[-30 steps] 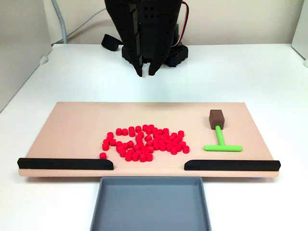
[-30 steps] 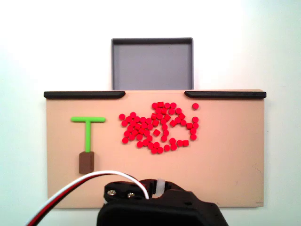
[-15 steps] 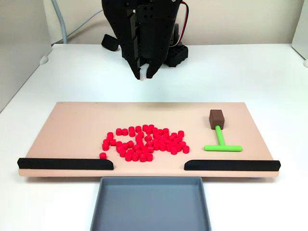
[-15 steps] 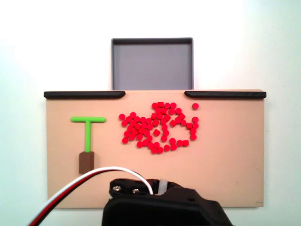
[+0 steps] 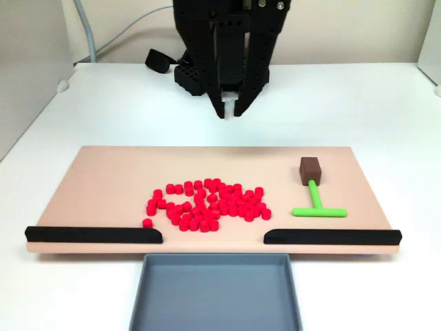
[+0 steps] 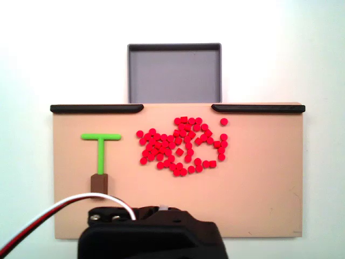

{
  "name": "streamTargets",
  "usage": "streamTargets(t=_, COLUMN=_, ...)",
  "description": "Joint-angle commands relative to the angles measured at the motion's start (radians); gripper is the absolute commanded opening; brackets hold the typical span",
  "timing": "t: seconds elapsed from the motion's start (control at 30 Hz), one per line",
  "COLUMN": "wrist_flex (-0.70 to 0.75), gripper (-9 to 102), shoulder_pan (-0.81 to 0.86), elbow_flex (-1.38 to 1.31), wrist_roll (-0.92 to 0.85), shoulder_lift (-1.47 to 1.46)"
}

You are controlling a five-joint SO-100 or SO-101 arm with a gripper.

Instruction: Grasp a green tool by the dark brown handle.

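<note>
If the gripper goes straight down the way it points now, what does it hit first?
Probably bare surface: the gripper hangs pointing down near the tan board's far edge, so board or white table; depth is unclear. The dark brown handle lies off to the right.

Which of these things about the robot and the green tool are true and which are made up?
1. The gripper is holding the green tool. False: it hangs above the table, apart from the tool.
2. The dark brown handle is joined to the green stem. True.
3. The red pellets are in the grey tray. False: they lie on the tan board.
4. Two black bars sit along one board edge. True.
</note>
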Motion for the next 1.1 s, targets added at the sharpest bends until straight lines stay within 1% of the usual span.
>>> streamTargets(t=0.0, wrist_flex=-0.003, gripper=0, shoulder_pan=-0.044, elbow_flex=-0.029, wrist_roll=0.038, shoulder_lift=0.002)
streamTargets(t=0.23, wrist_flex=-0.005, gripper=0, shoulder_pan=-0.144, elbow_flex=-0.031, wrist_roll=0.101, shoulder_lift=-0.012)
streamTargets(t=0.3, wrist_flex=-0.038, gripper=0, shoulder_pan=-0.164, elbow_flex=-0.031, wrist_roll=0.110, shoulder_lift=-0.015)
streamTargets(t=0.4, wrist_flex=-0.080, gripper=0, shoulder_pan=-0.183, elbow_flex=-0.032, wrist_roll=0.114, shoulder_lift=-0.025)
streamTargets(t=0.7, wrist_flex=-0.107, gripper=1, shoulder_pan=-0.215, elbow_flex=-0.034, wrist_roll=0.124, shoulder_lift=-0.067)
streamTargets(t=0.93, wrist_flex=-0.107, gripper=9, shoulder_pan=-0.219, elbow_flex=-0.034, wrist_roll=0.209, shoulder_lift=-0.075)
streamTargets(t=1.07, wrist_flex=-0.107, gripper=15, shoulder_pan=-0.213, elbow_flex=-0.032, wrist_roll=0.209, shoulder_lift=-0.080)
